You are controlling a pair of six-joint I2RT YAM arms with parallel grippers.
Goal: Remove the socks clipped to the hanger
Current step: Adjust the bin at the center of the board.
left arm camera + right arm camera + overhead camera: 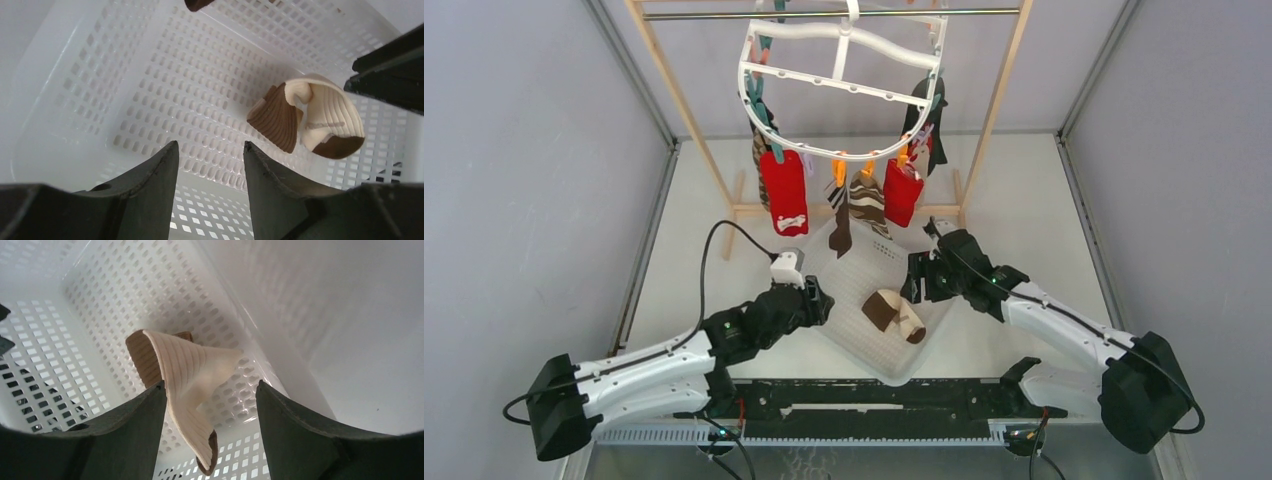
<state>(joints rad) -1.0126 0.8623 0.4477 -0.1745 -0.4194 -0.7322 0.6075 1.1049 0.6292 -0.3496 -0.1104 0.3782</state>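
arms: left arm (649, 365); right arm (1064, 322); white links, black joints | left hand (210, 147): dark tapered fingers (150, 190) | cables (707, 250): black

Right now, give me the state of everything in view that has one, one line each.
hanger, hung on the rod, not yet emptied.
red socks, two, clipped and hanging.
brown striped sock, clipped, hanging.
black sock, clipped at the right side.
beige and brown sock, loose, folded in the basket.
left gripper, open, empty, over the basket.
right gripper, open, empty.
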